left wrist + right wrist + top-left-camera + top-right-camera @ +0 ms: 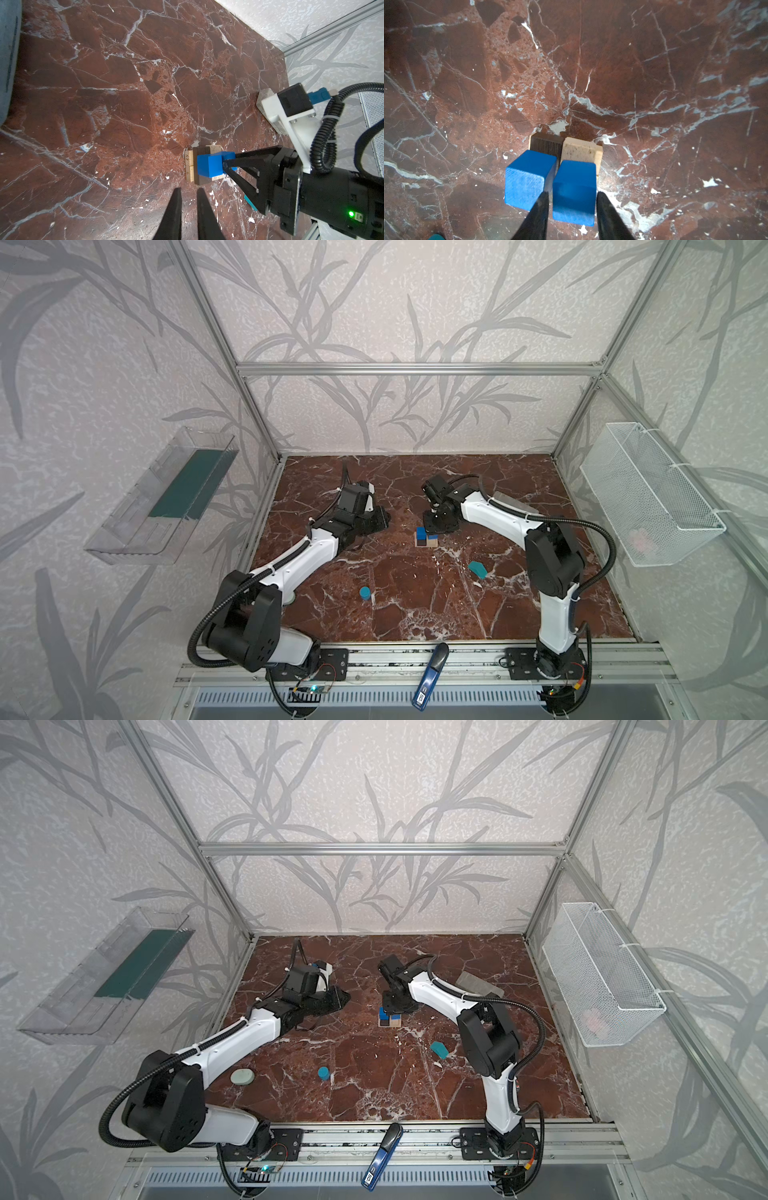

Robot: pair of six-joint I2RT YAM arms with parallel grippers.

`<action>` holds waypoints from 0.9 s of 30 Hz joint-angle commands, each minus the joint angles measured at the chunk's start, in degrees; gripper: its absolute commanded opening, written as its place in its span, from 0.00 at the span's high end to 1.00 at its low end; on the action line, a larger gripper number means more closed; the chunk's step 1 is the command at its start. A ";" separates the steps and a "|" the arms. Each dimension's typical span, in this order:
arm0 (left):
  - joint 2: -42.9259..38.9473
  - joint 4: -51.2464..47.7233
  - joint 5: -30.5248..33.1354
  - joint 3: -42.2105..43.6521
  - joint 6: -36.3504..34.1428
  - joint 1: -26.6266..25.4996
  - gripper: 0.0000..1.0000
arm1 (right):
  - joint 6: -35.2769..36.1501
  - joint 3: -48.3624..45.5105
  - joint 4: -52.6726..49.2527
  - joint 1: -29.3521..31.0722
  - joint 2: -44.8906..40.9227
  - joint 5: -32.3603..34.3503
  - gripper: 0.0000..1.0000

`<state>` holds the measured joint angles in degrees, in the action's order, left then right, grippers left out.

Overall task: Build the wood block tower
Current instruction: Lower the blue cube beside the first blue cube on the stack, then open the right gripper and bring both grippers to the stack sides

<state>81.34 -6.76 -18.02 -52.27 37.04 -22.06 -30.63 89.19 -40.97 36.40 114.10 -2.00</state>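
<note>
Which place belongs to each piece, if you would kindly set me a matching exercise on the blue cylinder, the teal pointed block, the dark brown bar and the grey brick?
Things:
1. blue cylinder
2. teal pointed block
3. dark brown bar
4. grey brick

Places:
A. directly under a blue cube in the tower
B. behind the right arm
C. standing on end, alone, on the left arm side of the table
D. lying alone in front of the tower, on the right arm's side

Pairs: 1-C, 2-D, 3-A, 4-B
</note>
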 commanded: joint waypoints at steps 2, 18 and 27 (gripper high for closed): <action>0.67 1.32 -0.76 0.31 -0.11 0.33 0.85 | -0.58 0.55 -0.45 -0.54 -1.42 0.59 0.60; 2.20 1.95 -2.70 -0.02 0.49 0.29 0.85 | -0.75 -2.15 0.45 -0.52 -5.24 0.24 0.58; 5.87 -2.83 -4.28 -4.05 -0.36 -0.66 0.81 | 0.39 -6.41 3.13 -0.55 -10.83 0.59 0.45</action>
<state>86.28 -7.27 -21.28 -53.39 37.45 -22.31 -30.83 83.90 -38.96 36.10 106.94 -2.00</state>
